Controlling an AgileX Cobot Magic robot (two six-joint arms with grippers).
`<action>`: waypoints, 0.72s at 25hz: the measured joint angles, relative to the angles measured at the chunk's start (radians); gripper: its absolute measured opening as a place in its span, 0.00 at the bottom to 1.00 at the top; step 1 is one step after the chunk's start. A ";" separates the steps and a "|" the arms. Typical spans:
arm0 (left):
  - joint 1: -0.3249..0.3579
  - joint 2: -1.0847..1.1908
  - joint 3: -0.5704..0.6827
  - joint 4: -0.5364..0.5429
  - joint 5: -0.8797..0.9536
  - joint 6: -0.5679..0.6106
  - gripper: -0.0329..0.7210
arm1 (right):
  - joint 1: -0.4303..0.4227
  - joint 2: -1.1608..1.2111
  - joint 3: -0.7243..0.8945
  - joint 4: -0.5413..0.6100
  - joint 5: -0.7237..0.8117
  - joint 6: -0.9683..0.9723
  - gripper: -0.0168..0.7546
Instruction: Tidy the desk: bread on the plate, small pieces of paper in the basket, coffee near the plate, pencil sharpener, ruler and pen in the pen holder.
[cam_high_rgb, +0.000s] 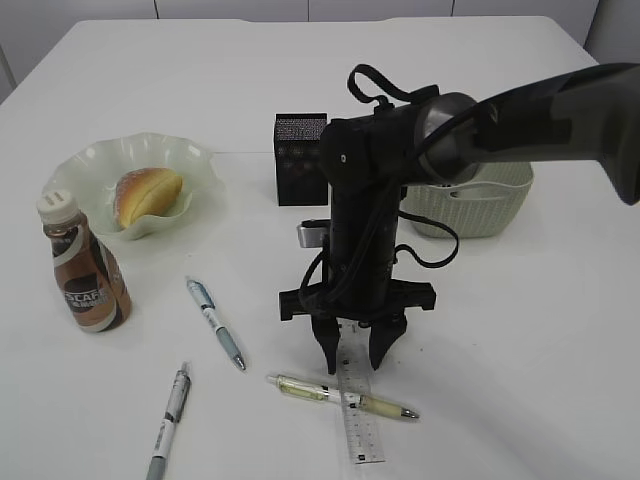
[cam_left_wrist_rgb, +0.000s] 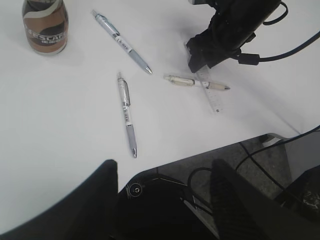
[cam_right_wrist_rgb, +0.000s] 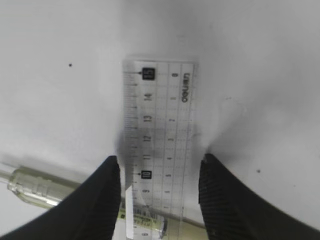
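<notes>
A: What stands on the white surface (cam_high_rgb: 520, 330), starting from the big things?

B: The grey-green basket (cam_high_rgb: 480, 205) is at the far right, behind the right arm. The green wavy plate (cam_high_rgb: 135, 180) is at the far left, and the bread (cam_high_rgb: 148, 194) lies on it. The coffee (cam_high_rgb: 85, 268) stands just in front of the plate. The black pen holder (cam_high_rgb: 298, 158) is between plate and basket.

A: And the right end effector (cam_high_rgb: 349, 355)?

B: It points straight down over the ruler (cam_right_wrist_rgb: 159, 132). Its jaws are apart, one on each long side of the ruler, and they hold nothing. The ruler lies flat, and a clear pen (cam_high_rgb: 340, 396) lies across it, near the fingertips.

A: The left end effector (cam_left_wrist_rgb: 162, 200)?

B: It is open and empty, above the near edge of the surface, well apart from the ruler. Two more pens, (cam_high_rgb: 215, 322) and (cam_high_rgb: 168, 422), lie on the left.
</notes>
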 joint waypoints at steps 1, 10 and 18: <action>0.000 0.000 0.000 0.000 0.000 0.000 0.62 | 0.000 0.000 0.000 0.000 0.000 0.000 0.51; 0.000 0.000 0.000 0.000 0.000 0.000 0.62 | 0.000 0.008 -0.002 -0.003 -0.006 0.000 0.51; 0.000 0.000 0.000 0.000 0.000 0.000 0.62 | 0.000 0.010 -0.002 -0.003 -0.006 0.000 0.48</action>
